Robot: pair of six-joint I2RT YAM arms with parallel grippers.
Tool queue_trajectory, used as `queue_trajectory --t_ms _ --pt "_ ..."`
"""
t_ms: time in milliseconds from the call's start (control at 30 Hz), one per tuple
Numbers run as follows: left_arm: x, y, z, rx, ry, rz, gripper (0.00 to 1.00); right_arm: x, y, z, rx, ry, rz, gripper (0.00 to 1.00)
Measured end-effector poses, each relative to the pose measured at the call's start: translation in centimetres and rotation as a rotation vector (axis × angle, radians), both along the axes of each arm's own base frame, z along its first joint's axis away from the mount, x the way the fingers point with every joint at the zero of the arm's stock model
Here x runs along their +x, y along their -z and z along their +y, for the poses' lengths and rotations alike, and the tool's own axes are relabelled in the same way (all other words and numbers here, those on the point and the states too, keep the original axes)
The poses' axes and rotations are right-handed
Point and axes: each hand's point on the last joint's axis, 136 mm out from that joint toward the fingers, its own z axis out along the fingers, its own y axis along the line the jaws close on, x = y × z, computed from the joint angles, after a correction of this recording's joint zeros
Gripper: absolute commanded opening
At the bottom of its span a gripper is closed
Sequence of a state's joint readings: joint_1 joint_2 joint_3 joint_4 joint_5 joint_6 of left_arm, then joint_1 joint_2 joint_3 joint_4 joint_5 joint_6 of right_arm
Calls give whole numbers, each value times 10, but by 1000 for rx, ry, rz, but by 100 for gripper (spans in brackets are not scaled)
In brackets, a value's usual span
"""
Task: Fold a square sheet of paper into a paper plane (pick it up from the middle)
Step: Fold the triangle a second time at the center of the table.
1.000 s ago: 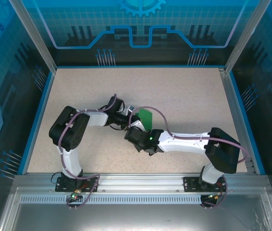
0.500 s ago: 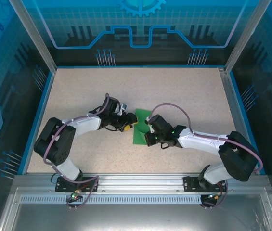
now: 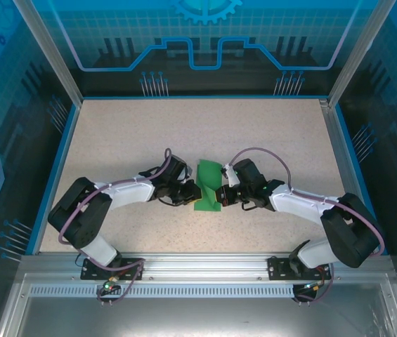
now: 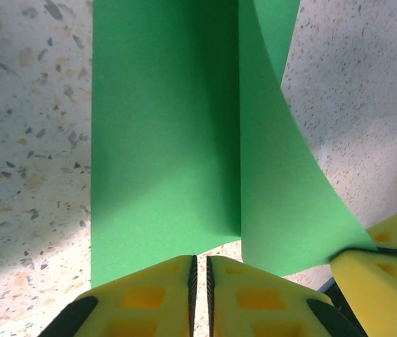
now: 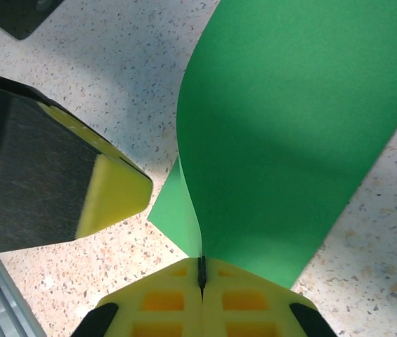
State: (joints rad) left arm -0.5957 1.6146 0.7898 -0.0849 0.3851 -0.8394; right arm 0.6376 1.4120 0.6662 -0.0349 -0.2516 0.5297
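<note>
— Two end effectors at the fold: what has each got?

— The left end effector [image 4: 199, 265] has its jaws drawn to a hairline, with the tips right at the near edge of the flat layer. Whether that edge is actually nipped, I can't tell. The right end effector [image 5: 202, 270] is closed tight on a corner of the raised flap.

— And the paper?

— The square sheet of paper [image 4: 163, 140] lies between them, about the middle of the worktop [image 3: 268, 133]. One part lies flat. The other stands up from a straight crease and curls over toward the right side. Nothing dart-shaped yet.

— So which step?

— An early fold, I'd judge. A flap is lifted but not laid down or pressed.

— Next?

— Probably the right end effector carries its corner over the crease and down onto the flat layer with the edges matched. The left one would pin the sheet so it doesn't slide. It's thin paper, so too hard a pull could skew or buckle it. After that the crease wants a firm press along its length.
</note>
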Motion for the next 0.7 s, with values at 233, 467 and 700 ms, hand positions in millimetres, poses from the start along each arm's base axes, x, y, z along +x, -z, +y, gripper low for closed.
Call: queue_trajectory --t_ms 233,467,700 --pt "-11 26 -4 83 24 57 8 -1 0 1 6 -6 7 1" --pt "-10 34 3 130 5 60 7 0 0 0 5 -2 8 1" --pt "-5 34 11 195 -13 41 7 -3 7 0 1 -9 30 1"
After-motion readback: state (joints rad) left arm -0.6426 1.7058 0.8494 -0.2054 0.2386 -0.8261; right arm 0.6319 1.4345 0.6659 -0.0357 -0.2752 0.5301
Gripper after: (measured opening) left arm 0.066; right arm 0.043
